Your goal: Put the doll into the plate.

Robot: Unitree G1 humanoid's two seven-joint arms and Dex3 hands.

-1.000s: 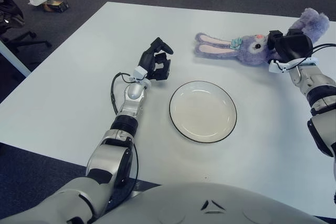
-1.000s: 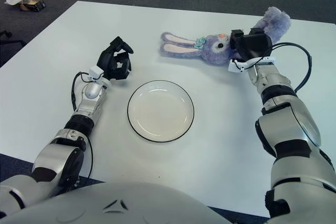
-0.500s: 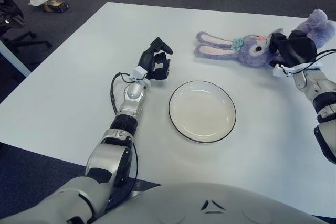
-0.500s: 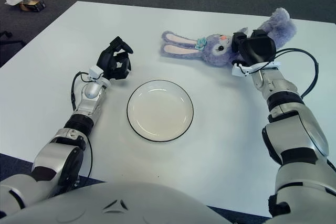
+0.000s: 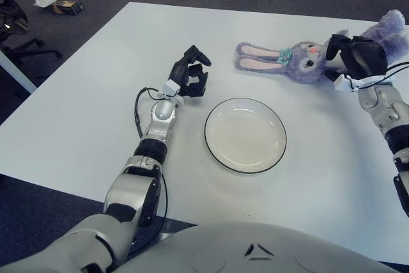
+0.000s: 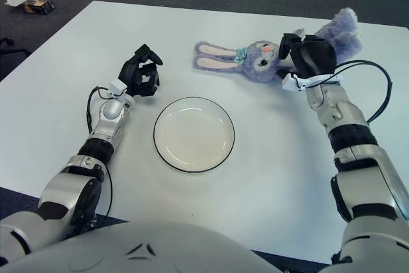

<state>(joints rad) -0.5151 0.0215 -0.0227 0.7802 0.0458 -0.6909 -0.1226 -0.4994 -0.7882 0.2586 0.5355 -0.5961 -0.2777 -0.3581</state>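
Note:
A purple plush bunny doll [image 5: 300, 61] lies on the white table at the back right, its long ears pointing left. My right hand [image 5: 355, 57] is shut on the doll's body, just right of its face, and covers its middle. A white plate [image 5: 245, 135] with a dark rim sits in the middle of the table, in front and left of the doll. My left hand [image 5: 190, 78] shows left of the plate with its fingers curled, holding nothing.
The white table [image 5: 77, 119] ends at its left and front edges, with dark carpet beyond. A chair base [image 5: 16, 23] and a small box with paper [image 5: 61, 3] are on the floor at the far left.
My right hand has turned the doll's head so that its face points more upward, and the doll has shifted slightly left and toward me. The left hand has not moved.

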